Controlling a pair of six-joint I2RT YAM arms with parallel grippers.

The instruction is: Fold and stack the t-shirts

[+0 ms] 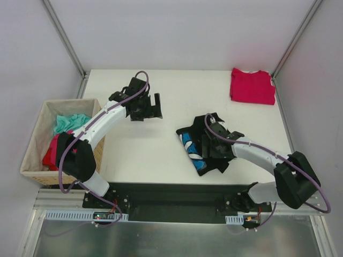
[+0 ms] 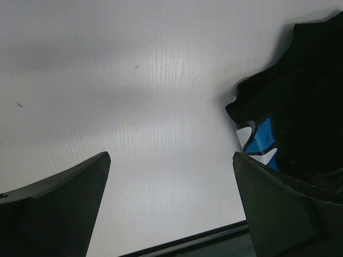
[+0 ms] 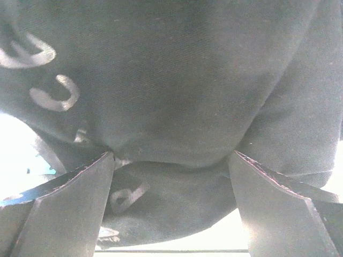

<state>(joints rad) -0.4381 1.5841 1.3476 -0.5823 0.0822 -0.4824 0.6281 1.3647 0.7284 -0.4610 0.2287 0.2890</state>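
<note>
A black t-shirt with a blue and white print lies crumpled on the white table, near its front edge. My right gripper is down on this shirt. In the right wrist view it stands open, with a bulge of black cloth between and beyond the fingers. A crimson-red t-shirt lies folded at the back right corner. My left gripper hovers open over bare table, left of the black shirt. In its own view the left gripper has nothing between its fingers.
A woven tan basket stands off the table's left edge, holding teal cloth and red cloth. Grey walls and metal frame posts enclose the table. The table's dark front edge shows below the left gripper.
</note>
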